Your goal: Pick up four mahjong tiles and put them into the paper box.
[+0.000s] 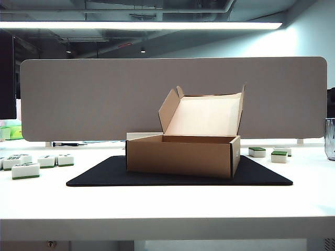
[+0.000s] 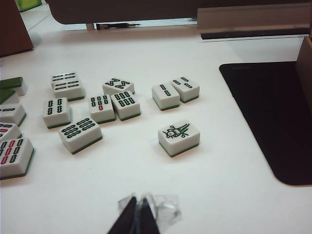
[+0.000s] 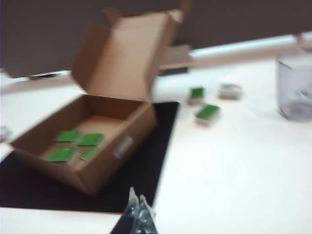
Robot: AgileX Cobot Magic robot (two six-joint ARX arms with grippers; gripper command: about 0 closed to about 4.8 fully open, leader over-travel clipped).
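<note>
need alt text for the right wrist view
Blurred view of an open paper box on a black mat, four green-backed mahjong tiles inside. The shut right pincer hangs over the white table; more tiles lie beyond.

The scene is lit from above by a long ceiling strip light [image 1: 141,24], bright enough to be blown out. The white table [image 1: 167,204] is nearly overexposed, and soft shadows are cast beneath the tiles. The left wrist view is sharp — the right wrist view is smeared by blur throughout.
</note>
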